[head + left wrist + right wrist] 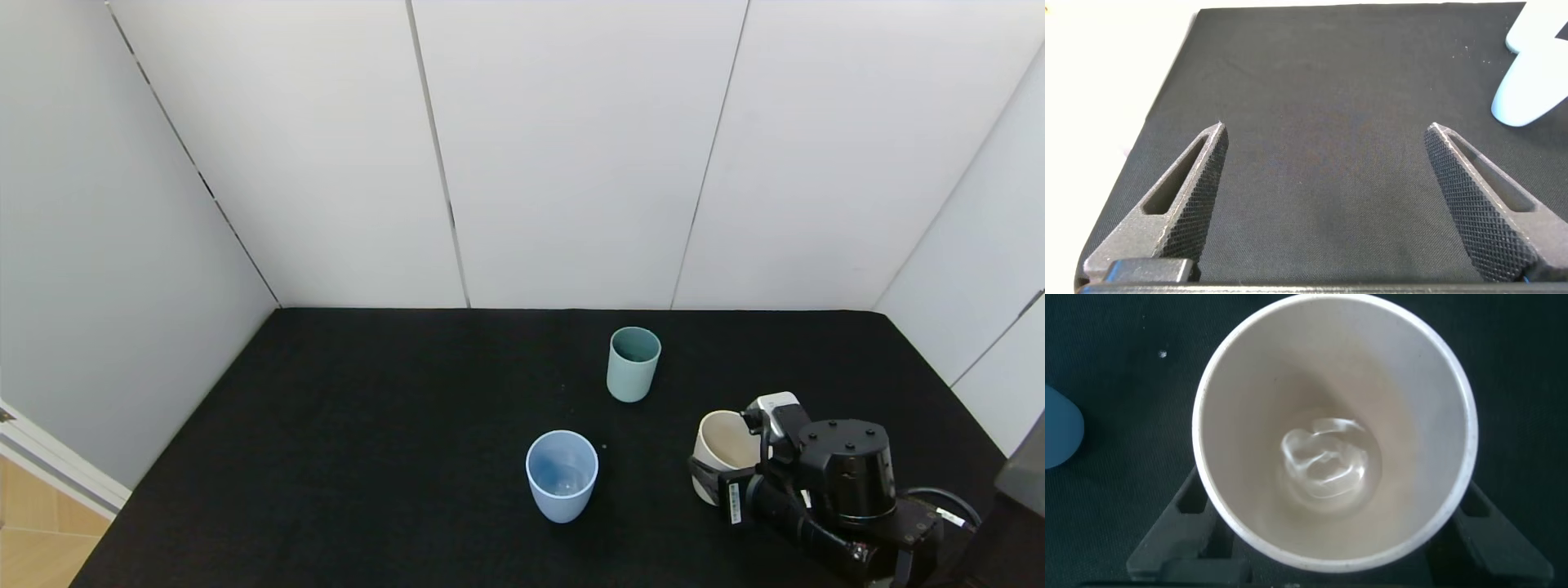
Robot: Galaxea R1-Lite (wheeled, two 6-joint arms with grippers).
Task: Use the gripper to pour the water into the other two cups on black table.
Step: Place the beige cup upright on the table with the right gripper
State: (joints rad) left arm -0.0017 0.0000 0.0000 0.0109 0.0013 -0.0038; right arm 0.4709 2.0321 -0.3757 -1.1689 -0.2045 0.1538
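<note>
Here, on the large matte black cloth-covered tabletop (367, 457) walled by white panels, my left pincer (1323, 204) sits out of the head view; its own wrist camera finds the two ridged black fingers (1196, 196) spread wide over bare cloth with nothing between them, the base of the light blue cup showing off to one side. Moving rightward, the smooth light blue handleless tumbler (562, 475) stands upright near the table's middle, toward my side, with a wet glint at its bottom. Farther back and slightly to its right, well apart from it, the slimmer muted teal-green tumbler (633, 363) stands upright; I cannot tell what is inside it. To the right again, near the table's front right corner, my right pincer (712, 474), a black arm end with a cylindrical housing, a small white box and black cables, is opening around the sides of the wider cream-beige cup (727, 453), well apart from both tumblers. Looking straight down into that cup (1333, 429), my right wrist camera shows a small pool of clear water (1327, 461) at the bottom, my black fingers (1180, 531) beside the wall on either side, and an edge of the blue tumbler (1061, 429) nearby.
</note>
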